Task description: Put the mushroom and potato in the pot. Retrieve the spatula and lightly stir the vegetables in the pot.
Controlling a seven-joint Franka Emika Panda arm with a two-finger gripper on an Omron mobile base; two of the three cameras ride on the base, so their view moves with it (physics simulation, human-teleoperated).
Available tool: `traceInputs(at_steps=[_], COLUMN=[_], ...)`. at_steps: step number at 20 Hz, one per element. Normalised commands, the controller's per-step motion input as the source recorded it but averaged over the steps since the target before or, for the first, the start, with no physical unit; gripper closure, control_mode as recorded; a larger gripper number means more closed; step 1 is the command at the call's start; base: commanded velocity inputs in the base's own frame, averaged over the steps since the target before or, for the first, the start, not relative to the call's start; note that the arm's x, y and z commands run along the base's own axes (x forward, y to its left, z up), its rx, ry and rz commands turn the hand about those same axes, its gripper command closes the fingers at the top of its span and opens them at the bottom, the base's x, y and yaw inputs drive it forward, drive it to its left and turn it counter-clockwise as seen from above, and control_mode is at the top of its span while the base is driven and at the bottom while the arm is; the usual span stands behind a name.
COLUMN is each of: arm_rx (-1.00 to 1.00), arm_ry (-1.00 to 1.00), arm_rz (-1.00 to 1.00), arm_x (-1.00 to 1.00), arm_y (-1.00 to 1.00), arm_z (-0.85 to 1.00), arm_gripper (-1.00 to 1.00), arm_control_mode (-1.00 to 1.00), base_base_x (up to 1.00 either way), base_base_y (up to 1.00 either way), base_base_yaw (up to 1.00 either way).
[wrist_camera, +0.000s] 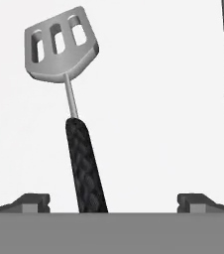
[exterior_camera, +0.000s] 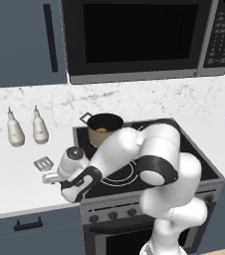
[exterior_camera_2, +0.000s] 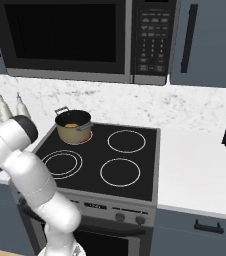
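Two dark fingertips [wrist_camera: 34,201] of the gripper [wrist_camera: 113,202] sit at the bottom of the hand view, spread wide apart with nothing pinched, and the black handle of the spatula [wrist_camera: 67,74] runs up between them, closer to the fingertip at 8 o'clock than to the one at 4 o'clock. From there the handle leans toward 11 o'clock, narrows to a thin metal neck and ends in a flat silver head with three slots, lying on the white table [wrist_camera: 158,99]. Seen from the left base view, the slotted head of the spatula [exterior_camera: 43,162] lies on the table [exterior_camera: 15,174] just left of the stove [exterior_camera: 194,159], at 10 o'clock from the gripper [exterior_camera: 51,177], which is held low over the table by the bent white arm. On the stove's back-left burner stands the pot [exterior_camera: 104,128], tan-sided with a dark rim; something yellow-brown lies inside, best seen from the right base view of the pot [exterior_camera_2: 74,126], though whether it is potato, mushroom or both I cannot tell. Farther left on the table, at 9 o'clock from the pot, two white bottles [exterior_camera: 15,130] stand side by side against the marbled wall. Above the stove hangs a dark microwave [exterior_camera: 134,35].
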Motion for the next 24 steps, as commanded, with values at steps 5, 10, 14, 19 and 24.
traceInputs(at_steps=[5, 10, 14, 19, 24], arm_rx=[0.0, 0.0, 0.0, 0.0, 0.07], arm_ry=[0.01, 0.01, 0.02, 0.0, -0.05], arm_rz=[0.0, 0.0, 0.0, 0.0, 0.0], arm_x=[-0.01, 0.0, -0.11, -0.51, -0.89], arm_y=[0.37, 0.4, 0.03, -0.02, -0.24], arm_z=[-0.32, -0.36, -0.37, -0.28, 0.23], arm_gripper=[-1.0, 1.0, 1.0, 1.0, 1.0], arm_control_mode=[-1.0, -1.0, -1.0, -1.0, -1.0], base_base_x=[0.0, 0.0, 0.0, 0.0, 0.0], base_base_y=[0.0, 0.0, 0.0, 0.0, 0.0], base_base_yaw=[0.0, 0.0, 0.0, 0.0, 0.0])
